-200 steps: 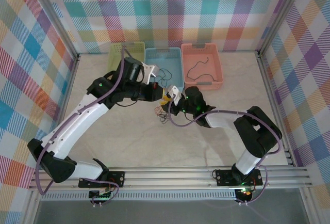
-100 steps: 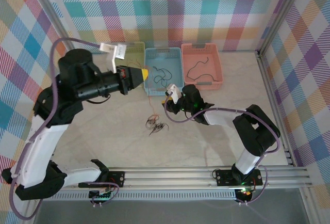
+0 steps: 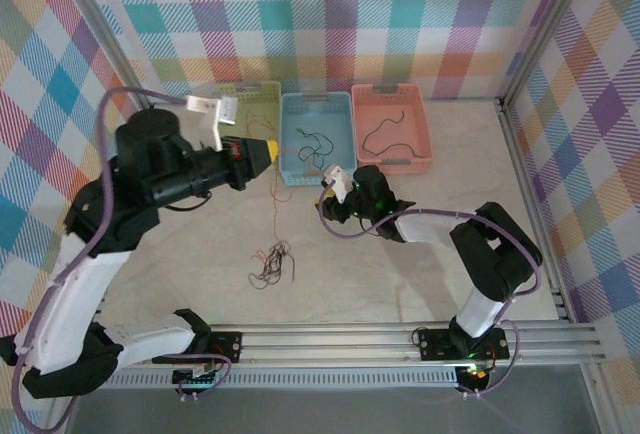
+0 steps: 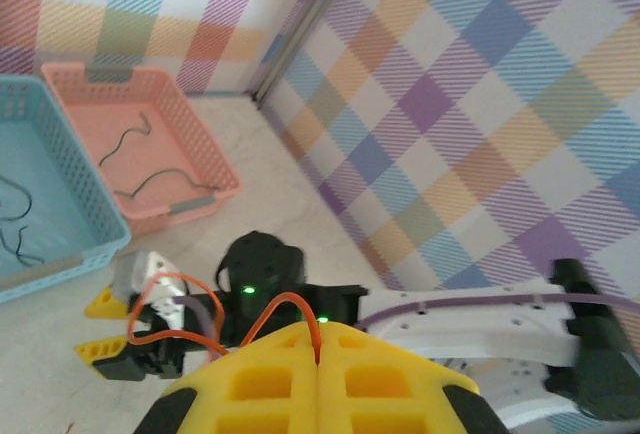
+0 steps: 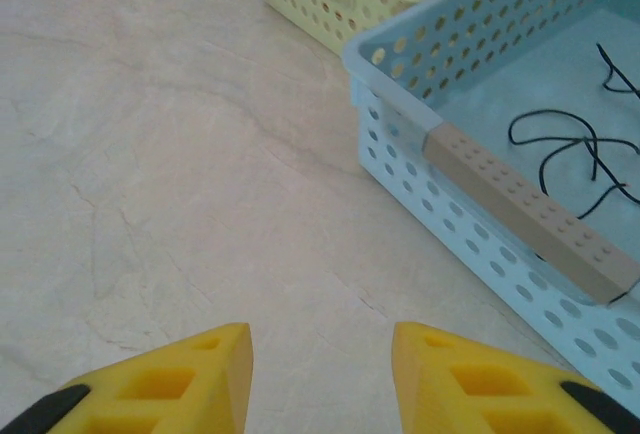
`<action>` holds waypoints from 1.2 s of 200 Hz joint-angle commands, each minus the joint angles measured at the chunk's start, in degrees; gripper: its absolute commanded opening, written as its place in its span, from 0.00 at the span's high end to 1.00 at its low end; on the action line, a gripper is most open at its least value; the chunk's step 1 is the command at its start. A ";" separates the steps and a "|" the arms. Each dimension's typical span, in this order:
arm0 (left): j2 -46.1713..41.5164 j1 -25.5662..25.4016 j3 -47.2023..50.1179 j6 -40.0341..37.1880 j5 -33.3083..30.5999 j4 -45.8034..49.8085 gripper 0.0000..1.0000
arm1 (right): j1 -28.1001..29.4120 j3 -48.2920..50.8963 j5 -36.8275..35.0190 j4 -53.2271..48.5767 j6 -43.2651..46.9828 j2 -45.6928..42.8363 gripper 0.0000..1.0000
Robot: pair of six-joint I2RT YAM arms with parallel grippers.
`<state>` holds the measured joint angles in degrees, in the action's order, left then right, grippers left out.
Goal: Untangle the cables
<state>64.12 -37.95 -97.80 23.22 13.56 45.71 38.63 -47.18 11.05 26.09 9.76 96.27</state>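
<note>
My left gripper (image 3: pixel 272 146) is raised above the table's left middle. In the left wrist view its yellow jaws (image 4: pixel 318 339) are shut on a thin red-orange cable (image 4: pixel 290 301). That cable (image 3: pixel 279 194) trails down to a small tangle of dark and red cables (image 3: pixel 270 262) near the front. My right gripper (image 3: pixel 324 194) sits low by the blue basket's near corner. In the right wrist view the right gripper (image 5: pixel 320 339) is open over bare table, with nothing between its fingers.
Three baskets line the back: yellow-green (image 3: pixel 232 94), blue (image 3: pixel 345 134) with black wires (image 5: pixel 570 154) inside, and pink (image 3: pixel 420 134) with one black wire (image 3: pixel 385 129). Checked walls and metal posts enclose the table. A rail runs along the near edge.
My left arm has lifted up and back to the left with the red-orange cable. The tangle has shifted left and nearer. The right gripper has stayed by the blue basket.
</note>
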 commanded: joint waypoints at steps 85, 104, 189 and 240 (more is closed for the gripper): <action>7.96 0.16 10.90 5.63 1.51 -12.62 1.00 | 0.39 6.63 14.32 14.11 1.84 -6.44 0.55; 9.42 0.12 8.82 5.96 4.99 -12.19 1.00 | 0.39 7.27 13.76 16.18 1.41 -6.17 0.55; 12.42 -1.97 4.41 8.95 19.09 -14.29 1.00 | 1.33 5.18 12.79 18.29 0.88 -2.65 0.53; 12.10 -3.39 1.77 8.37 24.86 -13.19 1.00 | 1.71 4.43 10.12 17.43 1.09 -1.97 0.59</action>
<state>77.25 -40.77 -93.73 31.33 33.58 33.87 40.14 -40.73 21.93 42.28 10.81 93.91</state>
